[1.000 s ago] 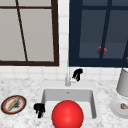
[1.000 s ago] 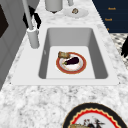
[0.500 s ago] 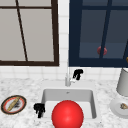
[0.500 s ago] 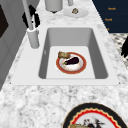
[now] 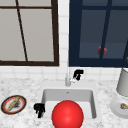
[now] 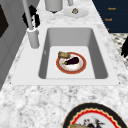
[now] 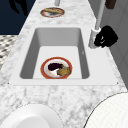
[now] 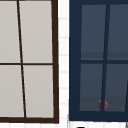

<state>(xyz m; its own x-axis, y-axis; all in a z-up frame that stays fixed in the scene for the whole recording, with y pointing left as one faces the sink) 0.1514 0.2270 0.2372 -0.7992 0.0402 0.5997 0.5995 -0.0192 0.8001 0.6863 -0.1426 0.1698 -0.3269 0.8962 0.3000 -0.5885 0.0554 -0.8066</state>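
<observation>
My right hand [image 5: 78,74] hovers just right of the faucet [image 5: 67,76], close to its base. It appears as a black mass behind the spout [image 6: 31,16] and beside the faucet base [image 7: 106,37]. My left hand [image 5: 39,109] hangs at the sink's front left corner, fingers straight and pointing down, holding nothing. It also appears at the picture's edge [image 6: 125,47] and far off [image 7: 18,6]. In the sink [image 6: 100,62] lies a red-rimmed plate [image 6: 71,62] with an eggplant and bread [image 7: 56,68]. From the front it is hidden behind a red ball.
A patterned plate with a bread stick [image 5: 13,104] sits on the left counter. On the right stand a white plate with food [image 5: 121,107] and a grey canister [image 5: 123,82]. A small red ball [image 5: 102,50] shows behind the dark window.
</observation>
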